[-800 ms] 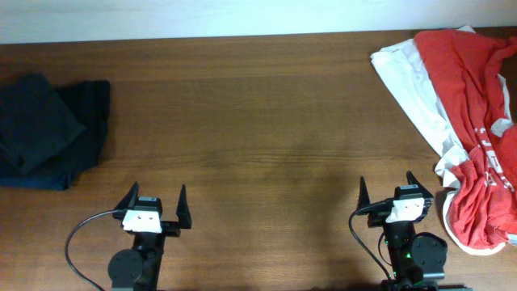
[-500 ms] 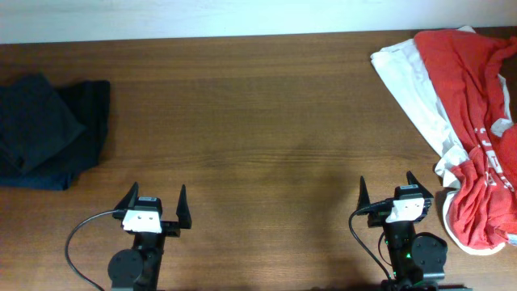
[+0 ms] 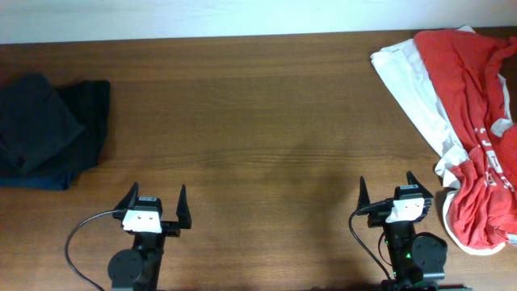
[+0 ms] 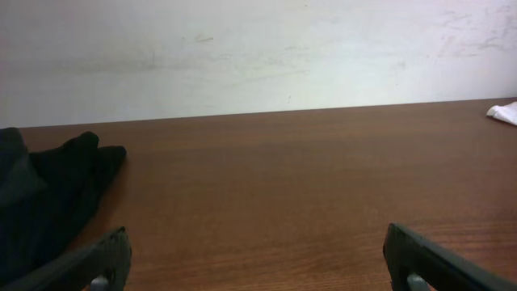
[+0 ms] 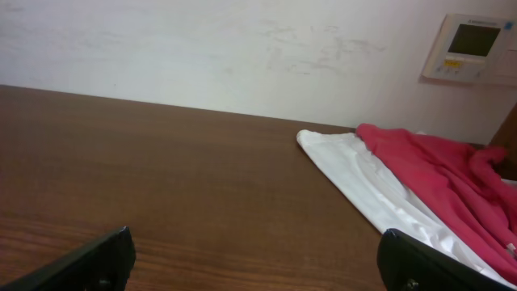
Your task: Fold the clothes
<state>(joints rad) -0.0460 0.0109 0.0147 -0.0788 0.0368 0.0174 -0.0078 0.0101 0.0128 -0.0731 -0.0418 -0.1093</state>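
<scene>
Clothes (image 3: pixel 464 73) lying unfolded at both ends of a brown wooden table (image 3: pixel 258 113), with two robot grippers empty.

A crumpled red-orange T-shirt (image 3: pixel 477 162) with white lettering covers the table's far right corner and runs down its right edge. It lies partly on a white shirt (image 3: pixel 412 89) spread towards the table's middle. Dark navy garments (image 3: pixel 44 133) sit heaped at the table's left edge. The left gripper (image 3: pixel 157 196) and right gripper (image 3: pixel 386 184) stand at the table's near edge, jaws spread wide, holding nothing, the right one close to the shirts. A small wall panel (image 5: pixel 471 47) hangs beyond the table's far edge.
</scene>
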